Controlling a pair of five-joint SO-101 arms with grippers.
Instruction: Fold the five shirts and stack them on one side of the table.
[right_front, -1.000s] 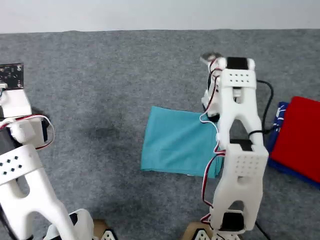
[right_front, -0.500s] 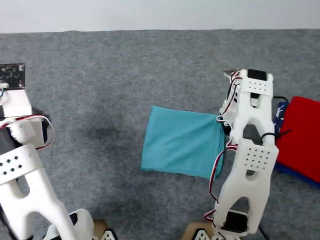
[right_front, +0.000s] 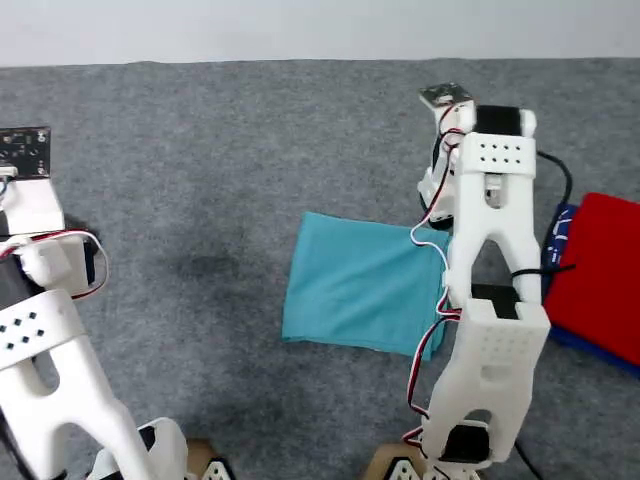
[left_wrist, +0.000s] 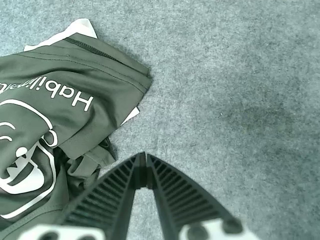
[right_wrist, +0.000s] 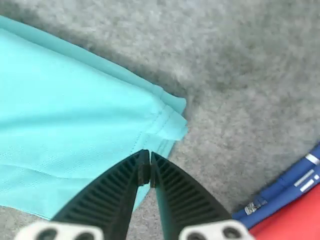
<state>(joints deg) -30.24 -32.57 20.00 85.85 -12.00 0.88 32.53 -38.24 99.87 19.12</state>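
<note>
**Table holdings: shirts and two arms, both pincers closed**

1. Teal shirt (right_front: 360, 290): folded into a flat rectangle and lying near the middle of the grey table cover (right_front: 220, 150). Its right-hand edge passes under the right arm (right_front: 485, 250). In the right wrist view one folded corner shows its stacked hems.

2. Red shirt (right_front: 600, 275): folded, at the right edge of the table, lying on top of a blue shirt (right_front: 560, 235). The blue one shows as a strip along the red one's side nearest the teal shirt. This pile lies apart from the teal shirt, with bare cover between them.

3. Dark green shirt (left_wrist: 50, 130): crumpled, with white print on it, and lying over a white cloth (left_wrist: 80, 27) which sticks out in two places.

4. Right gripper (right_wrist: 146, 170): jaws pressed together tip to tip with nothing seen between them. It is poised over the teal shirt near its folded corner.

5. Left gripper (left_wrist: 146, 170): jaws closed tip to tip and holding nothing. It is over bare cover just beside the dark green shirt. The left arm (right_front: 40, 330) stands at the table's left edge, well apart from the teal shirt.
</note>
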